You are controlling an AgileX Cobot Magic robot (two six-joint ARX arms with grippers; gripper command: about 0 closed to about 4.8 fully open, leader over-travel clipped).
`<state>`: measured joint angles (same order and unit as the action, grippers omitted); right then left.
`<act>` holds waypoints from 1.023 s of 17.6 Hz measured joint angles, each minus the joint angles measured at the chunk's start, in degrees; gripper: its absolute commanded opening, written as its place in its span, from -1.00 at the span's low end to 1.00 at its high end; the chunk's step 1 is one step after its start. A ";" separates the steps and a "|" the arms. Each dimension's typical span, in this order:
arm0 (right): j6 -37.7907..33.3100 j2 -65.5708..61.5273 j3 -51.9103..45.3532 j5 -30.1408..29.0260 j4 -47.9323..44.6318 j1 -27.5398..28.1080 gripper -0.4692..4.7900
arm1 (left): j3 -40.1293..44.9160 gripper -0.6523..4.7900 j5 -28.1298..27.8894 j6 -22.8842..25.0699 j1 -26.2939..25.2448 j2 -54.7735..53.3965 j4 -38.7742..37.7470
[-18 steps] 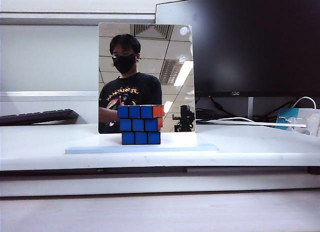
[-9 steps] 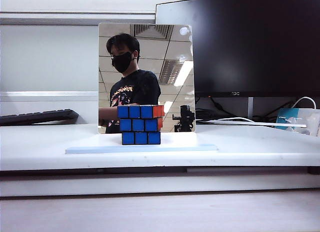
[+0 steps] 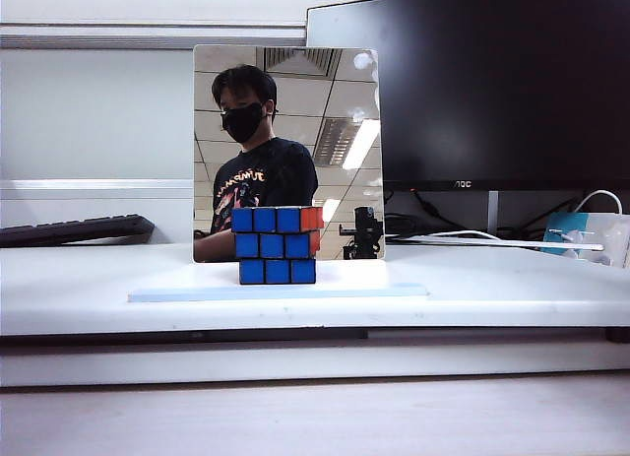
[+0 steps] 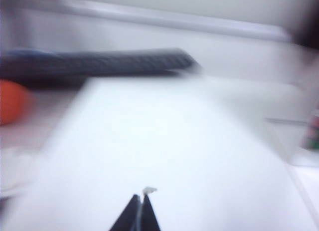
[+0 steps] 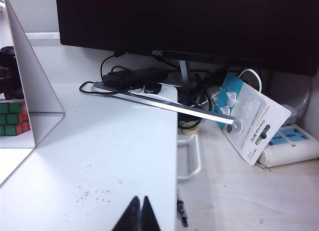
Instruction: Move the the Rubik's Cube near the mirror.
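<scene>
The left gripper is seen clenched and empty over bare white table, in a blurred view, the cube out of its sight. The cube stands just before the mirror. The right gripper is shut, empty, well right of the cube.

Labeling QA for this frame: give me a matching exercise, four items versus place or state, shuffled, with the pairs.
Items:
1. Rubik's Cube
2. mirror
3. left gripper
4. monitor

Place or state:
A. shut, empty, over the white tabletop
B. stands upright just behind the cube
C. dark screen, back right in the exterior view
D. sits on the pale blue base, blue face to the exterior camera

Pairs: 1-D, 2-B, 3-A, 4-C
</scene>
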<state>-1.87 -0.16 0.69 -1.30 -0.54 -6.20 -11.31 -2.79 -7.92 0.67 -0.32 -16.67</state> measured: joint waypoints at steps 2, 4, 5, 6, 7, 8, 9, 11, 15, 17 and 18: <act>0.00 0.00 0.00 0.00 0.00 0.00 -0.82 | 3.45 -0.77 2.03 0.46 0.00 0.11 4.02; 0.00 0.00 0.00 0.00 0.00 0.00 -0.82 | 7.61 -0.77 6.86 3.21 0.00 0.11 6.54; 0.00 0.00 0.00 0.00 0.00 0.00 -0.82 | 8.00 -0.77 7.45 3.37 0.00 0.09 6.78; 0.00 0.00 0.00 0.00 0.00 0.00 -0.82 | 8.59 -0.77 8.92 4.13 0.00 0.09 7.34; 0.00 0.00 0.00 0.00 0.00 0.00 -0.82 | 8.96 -0.77 9.81 4.83 0.00 0.11 8.22; 0.00 0.00 0.00 0.00 0.00 0.00 -0.82 | 9.38 -0.77 10.43 7.08 0.00 0.11 8.90; 0.00 0.00 0.00 0.00 0.00 0.00 -0.82 | 9.38 -0.77 8.72 8.00 0.00 0.11 9.20; 0.00 0.00 0.00 0.00 0.00 0.00 -0.82 | 9.92 -0.77 8.07 9.25 0.00 0.11 10.36; 0.00 0.00 0.00 0.00 0.00 0.00 -0.82 | 10.84 -0.77 6.62 9.42 0.00 0.13 14.19; 0.00 0.00 0.00 0.00 0.00 0.00 -0.82 | 10.84 -0.77 6.34 9.42 0.00 0.13 15.17; 0.00 0.00 0.00 0.00 0.00 0.00 -0.82 | 10.84 -0.77 5.55 9.42 0.00 0.13 15.61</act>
<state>-1.87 -0.16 0.69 -1.30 -0.54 -6.20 -0.47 2.76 1.50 0.67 -0.19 -1.06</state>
